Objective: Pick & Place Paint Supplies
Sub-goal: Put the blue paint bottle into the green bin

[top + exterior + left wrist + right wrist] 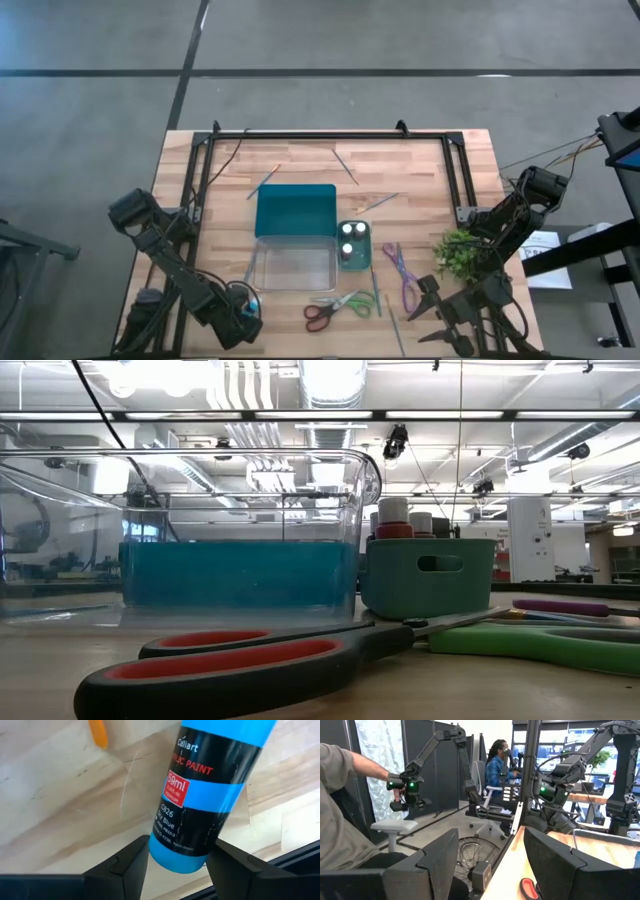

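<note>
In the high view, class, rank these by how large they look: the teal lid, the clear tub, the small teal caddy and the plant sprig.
1. teal lid and clear tub: alike, not ranked
2. plant sprig
3. small teal caddy, close to the sprig

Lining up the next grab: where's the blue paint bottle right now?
The blue paint bottle lies between the left claw fingers, at the table's near-left corner in the high view, just left of the clear container.

Bottles [351, 240] in small bin [366, 262]; scissors [334, 310] before it
</note>
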Robot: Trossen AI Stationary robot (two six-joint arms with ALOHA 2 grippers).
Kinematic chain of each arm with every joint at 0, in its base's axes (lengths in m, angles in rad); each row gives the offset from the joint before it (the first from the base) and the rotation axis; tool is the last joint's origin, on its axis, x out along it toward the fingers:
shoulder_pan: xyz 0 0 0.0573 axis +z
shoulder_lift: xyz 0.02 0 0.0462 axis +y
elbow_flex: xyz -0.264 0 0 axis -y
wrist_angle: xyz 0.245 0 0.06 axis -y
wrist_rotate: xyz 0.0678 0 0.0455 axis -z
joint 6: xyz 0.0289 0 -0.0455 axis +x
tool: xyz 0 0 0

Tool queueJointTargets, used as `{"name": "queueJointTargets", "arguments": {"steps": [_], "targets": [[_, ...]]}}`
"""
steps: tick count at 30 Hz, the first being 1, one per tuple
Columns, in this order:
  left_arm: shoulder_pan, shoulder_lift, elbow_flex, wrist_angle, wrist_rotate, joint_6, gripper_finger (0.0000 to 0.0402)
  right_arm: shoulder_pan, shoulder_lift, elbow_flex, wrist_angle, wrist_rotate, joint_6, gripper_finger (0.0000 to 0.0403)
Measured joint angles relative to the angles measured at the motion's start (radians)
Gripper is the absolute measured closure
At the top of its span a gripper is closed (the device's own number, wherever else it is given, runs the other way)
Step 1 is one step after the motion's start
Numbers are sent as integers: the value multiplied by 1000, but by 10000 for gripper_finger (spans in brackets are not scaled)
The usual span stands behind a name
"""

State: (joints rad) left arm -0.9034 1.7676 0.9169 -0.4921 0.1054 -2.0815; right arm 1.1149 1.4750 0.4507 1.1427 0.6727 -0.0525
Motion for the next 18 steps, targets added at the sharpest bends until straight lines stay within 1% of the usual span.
{"name": "queueJointTargets", "arguments": {"steps": [4, 9, 15, 18], "targets": [[0, -1, 0, -14, -2, 7, 201, 0, 0, 0, 0, 0, 0, 181], [-1, -2, 1, -31, -29, 23, 201, 0, 0, 0, 7, 0, 0, 181], [-2, -3, 1, -31, -61, 91, 201, 0, 0, 0, 17, 0, -5, 181], [-2, -3, 1, -31, -65, 96, 201, 0, 0, 0, 17, 0, -3, 181]]}}
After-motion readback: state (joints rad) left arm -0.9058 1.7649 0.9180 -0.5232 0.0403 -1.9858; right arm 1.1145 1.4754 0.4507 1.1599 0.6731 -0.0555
